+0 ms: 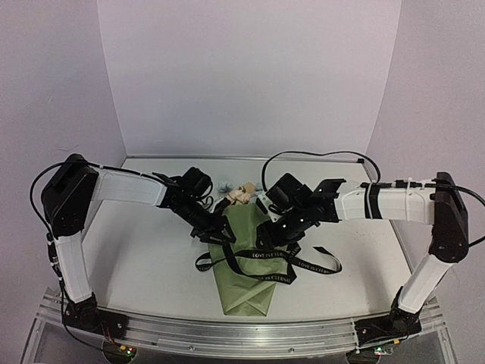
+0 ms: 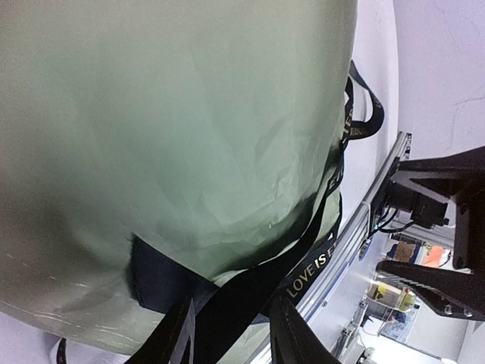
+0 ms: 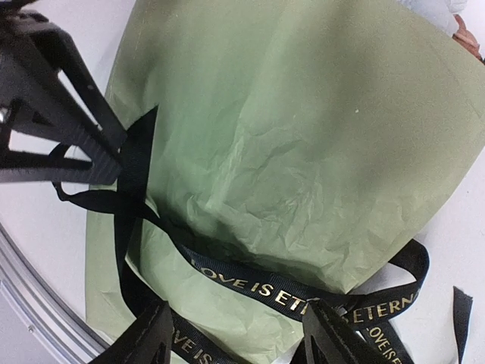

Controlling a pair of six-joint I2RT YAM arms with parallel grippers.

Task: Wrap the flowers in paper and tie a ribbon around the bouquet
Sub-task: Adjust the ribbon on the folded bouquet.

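Where the ribbon (image 3: 258, 287) crosses the bouquet (image 3: 303, 152), the right fingers (image 3: 148, 343) hover spread.

- Left arm (image 1: 114, 186): elbow high at far left, forearm reaching in toward table centre, wrist angled down.
- Left gripper (image 1: 217, 227) (image 2: 231, 334): fingers partway apart, with a clear gap between the tips.
- Right arm (image 1: 386, 203): elbow high at far right, forearm near level, wrist dipped.
- Right gripper (image 1: 274, 231) (image 3: 239, 337): fingers spread wide.
- Grippers near each other, low, tips pointing inward, not touching.
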